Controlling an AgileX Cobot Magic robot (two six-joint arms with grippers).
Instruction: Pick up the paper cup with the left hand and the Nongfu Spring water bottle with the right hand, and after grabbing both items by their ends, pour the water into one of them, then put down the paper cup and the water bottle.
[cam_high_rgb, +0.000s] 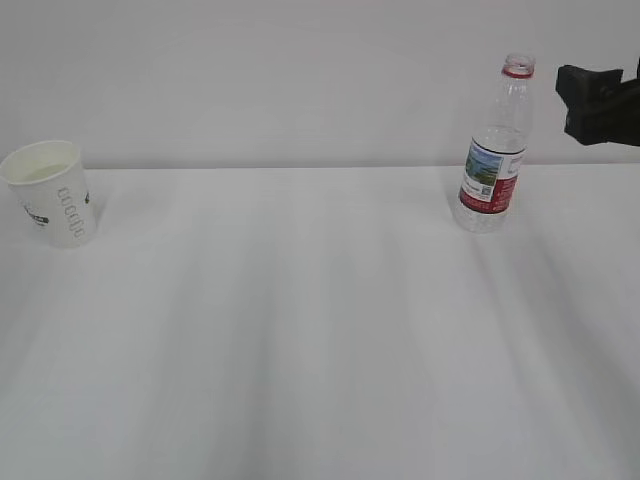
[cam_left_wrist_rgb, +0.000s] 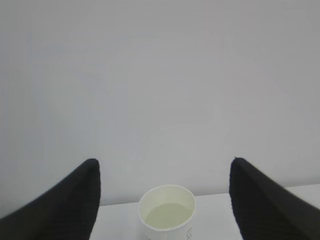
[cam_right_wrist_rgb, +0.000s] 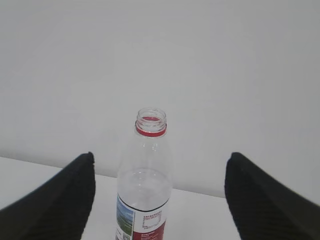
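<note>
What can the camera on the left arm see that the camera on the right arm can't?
Only the left wrist view shows the paper cup, standing upright between the open fingers of the left hand, with some pale liquid inside.

Only the right wrist view shows the Nongfu Spring water bottle, upright and capless, with the right hand open and clear of it.

Both views show two black fingers spread wide, the white table and a plain pale wall behind.
</note>
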